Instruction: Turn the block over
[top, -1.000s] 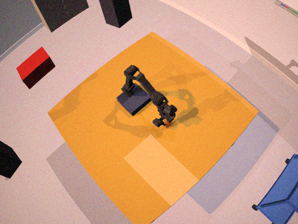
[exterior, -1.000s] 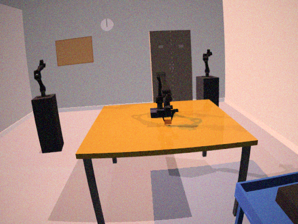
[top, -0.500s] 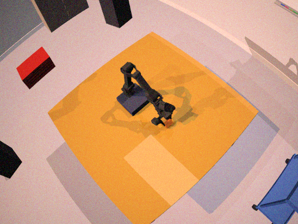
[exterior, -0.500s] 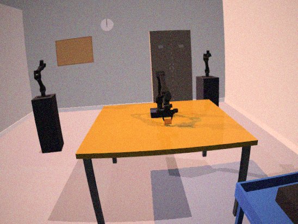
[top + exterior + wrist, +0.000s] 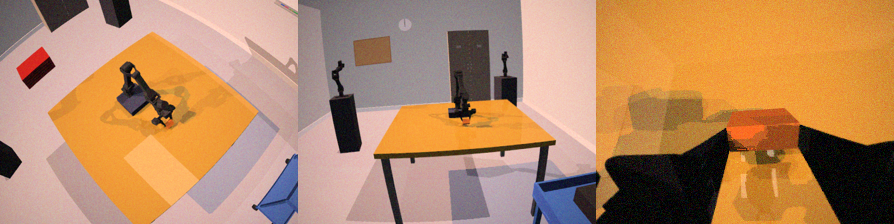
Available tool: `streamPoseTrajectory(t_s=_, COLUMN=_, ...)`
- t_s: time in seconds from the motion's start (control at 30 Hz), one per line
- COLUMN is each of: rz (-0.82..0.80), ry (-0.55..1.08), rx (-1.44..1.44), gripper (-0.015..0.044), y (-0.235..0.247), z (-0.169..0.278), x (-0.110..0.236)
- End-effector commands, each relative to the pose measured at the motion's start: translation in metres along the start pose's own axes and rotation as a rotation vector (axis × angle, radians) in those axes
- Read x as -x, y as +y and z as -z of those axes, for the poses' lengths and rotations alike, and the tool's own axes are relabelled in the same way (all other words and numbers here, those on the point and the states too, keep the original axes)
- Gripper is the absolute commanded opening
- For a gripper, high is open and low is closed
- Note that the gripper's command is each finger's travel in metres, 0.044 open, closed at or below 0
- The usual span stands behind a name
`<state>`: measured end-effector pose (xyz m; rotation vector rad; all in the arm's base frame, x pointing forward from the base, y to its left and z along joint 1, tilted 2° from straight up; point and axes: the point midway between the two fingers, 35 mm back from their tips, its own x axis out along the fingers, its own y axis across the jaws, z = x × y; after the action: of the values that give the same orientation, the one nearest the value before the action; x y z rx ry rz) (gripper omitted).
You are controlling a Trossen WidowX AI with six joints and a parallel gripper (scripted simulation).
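Note:
The orange-red block [image 5: 169, 124] [image 5: 466, 121] [image 5: 763, 137] is held between the two fingertips of my gripper [image 5: 168, 122] [image 5: 466, 119] [image 5: 761, 129]. The gripper is shut on it, with one finger on each side in the wrist view. The block appears a little above the orange table [image 5: 103, 152] [image 5: 428, 141] [image 5: 806, 30], with a dark patch just below it in the exterior view. Two faces of the block show in the wrist view, the lower one with uneven bright and dark patches. I cannot make out the marked side in any view.
The arm's dark base [image 5: 133, 100] [image 5: 454, 112] stands on the table behind the gripper. A lighter rectangular patch [image 5: 161, 168] lies across the table's near part. A blue cart [image 5: 280, 193] [image 5: 551, 201] stands off the table's near right corner. Shadows cross the table around the arm.

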<state>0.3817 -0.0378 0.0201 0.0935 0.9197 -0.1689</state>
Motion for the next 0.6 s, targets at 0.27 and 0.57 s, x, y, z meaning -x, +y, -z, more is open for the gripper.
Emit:
streamPoseTrajectory(t_s=0.27, rz=0.006, ry=-0.156, rx=0.004, gripper=0.0, y=0.0, z=0.01, x=-0.029)
streamPoseTrajectory(t_s=0.57, rz=0.006, ry=-0.279, rx=0.005, gripper=0.0, y=0.001, z=0.017, x=-0.036)
